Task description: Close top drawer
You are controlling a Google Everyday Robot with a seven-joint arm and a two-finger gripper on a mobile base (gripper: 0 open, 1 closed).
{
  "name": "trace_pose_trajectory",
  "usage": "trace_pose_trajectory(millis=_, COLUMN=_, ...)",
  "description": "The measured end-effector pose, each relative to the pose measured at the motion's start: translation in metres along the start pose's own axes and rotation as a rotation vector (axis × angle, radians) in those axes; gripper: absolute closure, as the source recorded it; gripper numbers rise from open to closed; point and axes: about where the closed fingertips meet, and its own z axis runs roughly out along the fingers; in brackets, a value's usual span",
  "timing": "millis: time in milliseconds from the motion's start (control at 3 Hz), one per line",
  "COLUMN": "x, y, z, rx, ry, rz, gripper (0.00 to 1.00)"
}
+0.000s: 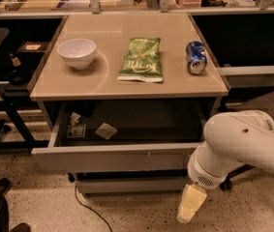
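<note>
The top drawer (112, 157) is a wide grey metal drawer under the beige table top (127, 81). It stands pulled out towards me, with paper scraps (105, 130) lying inside at the left. My white arm (243, 144) comes in from the right. My gripper (190, 204) hangs below the arm's wrist. It points down at the floor, in front of the drawer's right end and lower than its front.
On the table top lie a white bowl (77, 52), a green chip bag (141, 59) and a blue can (196, 57) on its side. A lower grey drawer front (127, 185) sits under the top drawer. A cable (85, 209) runs over the speckled floor.
</note>
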Motion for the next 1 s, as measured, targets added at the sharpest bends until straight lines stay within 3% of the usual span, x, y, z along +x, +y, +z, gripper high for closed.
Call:
trace_pose_trajectory(millis=333, x=0.0000, y=0.0000, z=0.0000, rx=0.000, ry=0.000, rz=0.000, gripper=0.18)
trace_pose_trajectory(millis=1000, x=0.0000, y=0.0000, z=0.0000, rx=0.000, ry=0.000, rz=0.000, gripper=0.64)
